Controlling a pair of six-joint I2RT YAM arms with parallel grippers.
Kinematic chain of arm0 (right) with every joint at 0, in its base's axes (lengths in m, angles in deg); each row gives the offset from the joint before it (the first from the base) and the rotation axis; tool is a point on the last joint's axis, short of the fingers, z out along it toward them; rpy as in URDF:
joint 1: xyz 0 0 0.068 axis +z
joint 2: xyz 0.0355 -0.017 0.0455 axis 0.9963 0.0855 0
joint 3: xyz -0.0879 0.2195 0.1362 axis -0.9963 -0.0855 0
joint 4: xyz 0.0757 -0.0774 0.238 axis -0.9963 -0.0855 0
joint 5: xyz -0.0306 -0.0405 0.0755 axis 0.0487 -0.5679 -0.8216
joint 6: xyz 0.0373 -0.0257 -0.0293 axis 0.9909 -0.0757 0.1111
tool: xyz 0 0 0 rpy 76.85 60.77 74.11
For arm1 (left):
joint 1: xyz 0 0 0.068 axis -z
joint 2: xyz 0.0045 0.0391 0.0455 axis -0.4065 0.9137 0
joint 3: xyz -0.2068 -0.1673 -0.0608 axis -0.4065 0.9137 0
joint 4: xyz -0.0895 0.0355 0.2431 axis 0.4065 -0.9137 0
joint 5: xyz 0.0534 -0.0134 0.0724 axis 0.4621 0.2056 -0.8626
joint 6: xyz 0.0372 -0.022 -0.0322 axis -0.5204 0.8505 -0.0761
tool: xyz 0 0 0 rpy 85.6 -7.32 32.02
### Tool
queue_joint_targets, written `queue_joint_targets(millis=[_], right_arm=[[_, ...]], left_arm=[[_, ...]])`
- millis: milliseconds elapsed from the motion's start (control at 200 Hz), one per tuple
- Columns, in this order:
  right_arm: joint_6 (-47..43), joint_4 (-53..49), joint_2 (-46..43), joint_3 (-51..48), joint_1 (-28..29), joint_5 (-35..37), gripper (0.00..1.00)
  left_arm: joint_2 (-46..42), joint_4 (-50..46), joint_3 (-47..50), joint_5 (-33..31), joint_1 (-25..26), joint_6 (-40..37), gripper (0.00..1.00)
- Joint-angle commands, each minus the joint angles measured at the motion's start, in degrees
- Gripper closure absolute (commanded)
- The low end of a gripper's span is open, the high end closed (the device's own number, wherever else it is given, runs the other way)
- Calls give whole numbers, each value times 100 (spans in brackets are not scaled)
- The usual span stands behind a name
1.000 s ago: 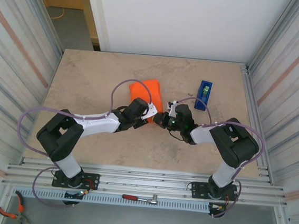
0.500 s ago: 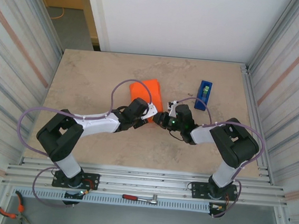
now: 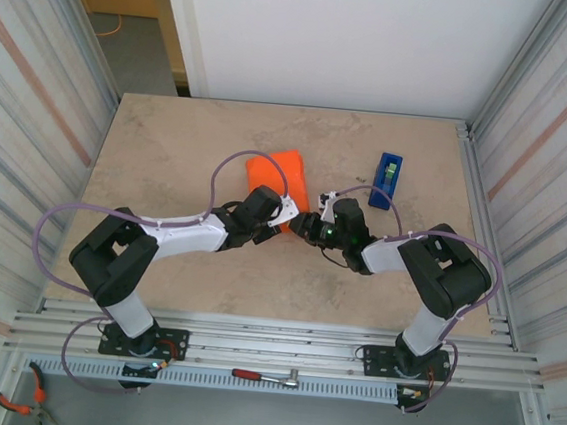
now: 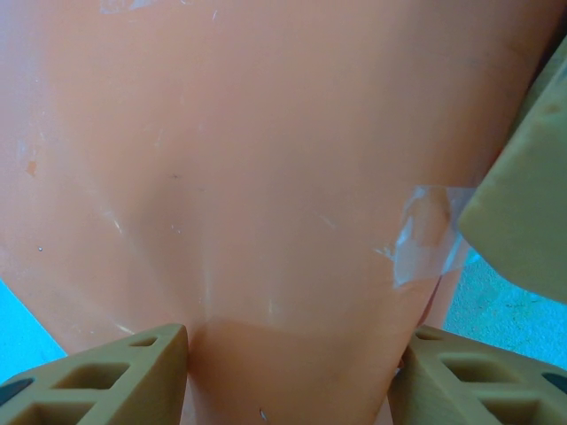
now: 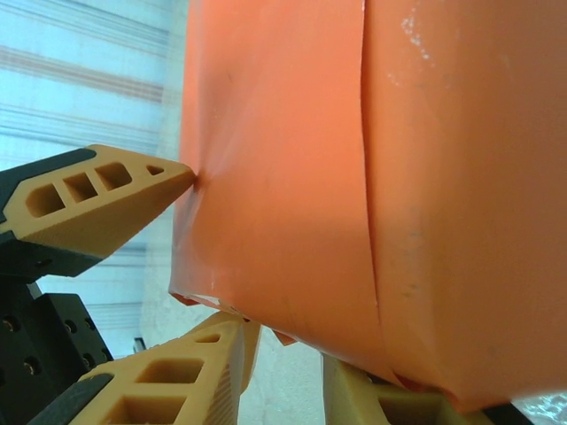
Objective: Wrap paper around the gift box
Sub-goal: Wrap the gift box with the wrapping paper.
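Note:
The orange paper (image 3: pixel 279 168) is folded round a flat parcel at mid-table; the gift box is hidden inside it. My left gripper (image 3: pixel 285 216) is at the parcel's near edge. In the left wrist view its two fingers (image 4: pixel 115 372) press the wrapped parcel (image 4: pixel 266 177) from both sides, and a strip of clear tape (image 4: pixel 427 237) sticks to the paper on the right. My right gripper (image 3: pixel 308 226) meets the same edge from the right. Its fingers (image 5: pixel 177 381) stand apart just under the paper's lower edge (image 5: pixel 292 221), with bare table between them.
A blue tape dispenser (image 3: pixel 388 172) lies at the back right of the table. Striped curtains close in both sides. A wrench (image 3: pixel 266 377) lies on the front rail and pliers (image 3: pixel 19 403) sit at the bottom left, off the table.
The right gripper's jaws have parted from shut. Both arms and the orange parcel stay where they were.

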Motion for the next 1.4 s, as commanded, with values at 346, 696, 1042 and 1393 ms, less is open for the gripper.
queue_joint_targets(millis=[346, 696, 1042, 1393], right_arm=[[30, -69, -203, -76, -49, 20, 69], [35, -76, -234, -103, -49, 43, 66], [54, -93, -261, -106, -50, 52, 62], [62, -85, -293, -97, -52, 47, 60]], left_arm=[[-63, -378, 7, 101, 62, 43, 42], [-50, -379, 0, 105, 73, 36, 43], [-41, -387, -6, 105, 69, 30, 43], [-28, -396, -9, 94, 84, 22, 43]])
